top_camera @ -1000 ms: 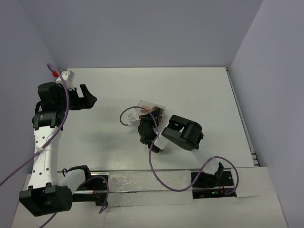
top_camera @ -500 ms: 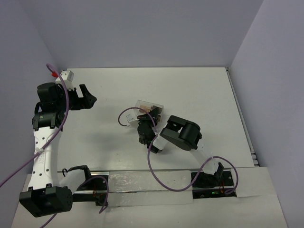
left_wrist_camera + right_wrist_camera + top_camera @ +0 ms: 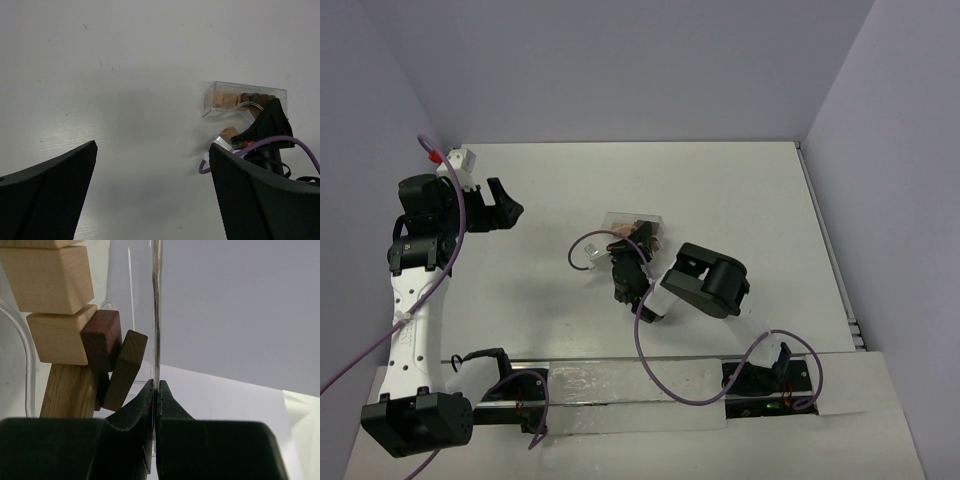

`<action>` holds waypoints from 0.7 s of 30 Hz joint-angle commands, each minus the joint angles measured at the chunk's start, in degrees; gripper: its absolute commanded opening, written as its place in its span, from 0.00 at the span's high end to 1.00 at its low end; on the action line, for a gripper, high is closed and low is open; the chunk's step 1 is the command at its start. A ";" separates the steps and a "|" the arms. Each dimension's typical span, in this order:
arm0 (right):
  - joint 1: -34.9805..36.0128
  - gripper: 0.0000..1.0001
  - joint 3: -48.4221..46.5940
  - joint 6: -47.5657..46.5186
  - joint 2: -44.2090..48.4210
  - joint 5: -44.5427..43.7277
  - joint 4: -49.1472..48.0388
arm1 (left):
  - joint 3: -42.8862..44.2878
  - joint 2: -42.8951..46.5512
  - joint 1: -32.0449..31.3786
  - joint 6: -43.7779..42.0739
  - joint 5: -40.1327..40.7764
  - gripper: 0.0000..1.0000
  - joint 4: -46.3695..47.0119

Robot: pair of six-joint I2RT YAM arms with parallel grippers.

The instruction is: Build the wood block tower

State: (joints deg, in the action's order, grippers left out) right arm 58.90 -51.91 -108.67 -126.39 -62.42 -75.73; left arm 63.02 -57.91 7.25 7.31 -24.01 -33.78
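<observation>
R gripper (image 3: 155,390) clamped on clear tray (image 3: 156,300) wall — wood blocks (image 3: 55,335) jumbled inside it — L gripper (image 3: 152,150) spread wide, well apart from tray.

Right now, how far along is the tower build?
Done: nothing is stacked in any view. The blocks lie jumbled inside the tray. In hand: the right pincer is shut on the tray's thin clear wall, not on a block. The left pincer is open and holds nothing. Left: getting the blocks out, and all the stacking.
</observation>
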 commanded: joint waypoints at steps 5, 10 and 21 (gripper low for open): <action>-1.29 1.00 -0.89 -3.30 2.07 0.37 -25.52 | 0.08 1.37 0.23 0.86 -0.33 0.01 1.55; -3.11 1.00 -0.20 -3.20 4.51 0.94 -25.35 | 0.93 0.84 0.23 0.67 -0.32 0.01 0.94; -5.16 1.00 -1.79 -2.79 4.63 0.60 -25.44 | 1.10 0.67 0.30 0.67 -0.76 0.01 1.12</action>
State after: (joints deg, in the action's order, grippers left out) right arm 55.62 -52.21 -111.70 -124.62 -61.91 -74.62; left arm 62.83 -57.77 7.25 7.32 -24.07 -33.67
